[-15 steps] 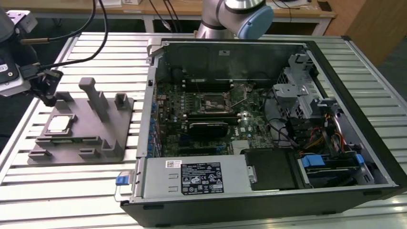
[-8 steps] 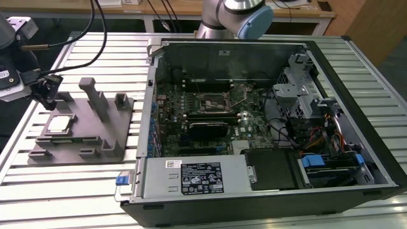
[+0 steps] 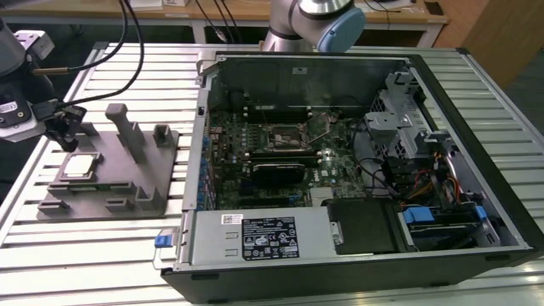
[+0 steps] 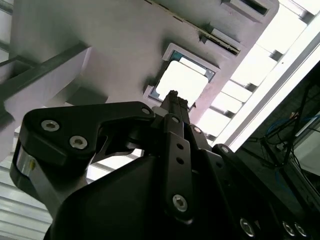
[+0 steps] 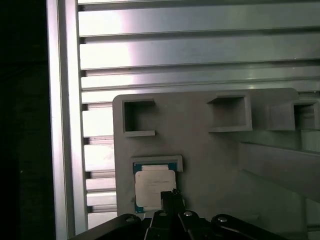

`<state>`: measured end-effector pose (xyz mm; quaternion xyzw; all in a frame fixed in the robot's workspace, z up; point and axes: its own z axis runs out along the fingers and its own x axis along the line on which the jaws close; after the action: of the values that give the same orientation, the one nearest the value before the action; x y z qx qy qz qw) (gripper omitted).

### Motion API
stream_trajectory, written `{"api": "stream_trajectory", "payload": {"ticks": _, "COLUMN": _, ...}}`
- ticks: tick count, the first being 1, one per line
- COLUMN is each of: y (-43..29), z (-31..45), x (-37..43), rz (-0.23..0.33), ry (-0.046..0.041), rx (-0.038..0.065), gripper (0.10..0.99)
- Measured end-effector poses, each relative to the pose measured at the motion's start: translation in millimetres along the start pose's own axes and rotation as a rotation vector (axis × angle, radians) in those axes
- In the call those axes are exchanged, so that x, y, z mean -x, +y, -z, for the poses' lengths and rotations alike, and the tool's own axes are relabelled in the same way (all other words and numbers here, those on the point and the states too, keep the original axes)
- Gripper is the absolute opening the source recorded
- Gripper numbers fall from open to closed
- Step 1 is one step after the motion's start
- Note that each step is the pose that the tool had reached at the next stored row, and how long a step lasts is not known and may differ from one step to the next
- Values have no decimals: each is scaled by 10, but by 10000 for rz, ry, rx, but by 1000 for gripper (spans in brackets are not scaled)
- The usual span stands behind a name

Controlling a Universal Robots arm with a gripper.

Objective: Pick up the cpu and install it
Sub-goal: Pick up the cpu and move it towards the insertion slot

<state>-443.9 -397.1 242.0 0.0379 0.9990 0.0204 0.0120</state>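
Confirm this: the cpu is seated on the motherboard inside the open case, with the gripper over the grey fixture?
No. The cpu lies in the grey fixture, outside the case, as the exterior view shows; the gripper is over that fixture.

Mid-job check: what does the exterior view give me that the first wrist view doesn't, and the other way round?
Exterior view: the open computer case and its motherboard socket, to the exterior view's right of the grey fixture.
First wrist view: the gripper tip lined up over one corner of the cpu.
Both: the cpu lying in the fixture, unheld, with the gripper close by, on the slatted table.
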Motion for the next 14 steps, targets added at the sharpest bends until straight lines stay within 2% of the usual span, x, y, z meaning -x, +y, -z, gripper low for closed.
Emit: {"api": "stream_trajectory", "payload": {"ticks": 14, "y": -15, "z": -228, "x": -72, "rz": -3, "ry": 94, "rx": -16, "gripper": 106}}
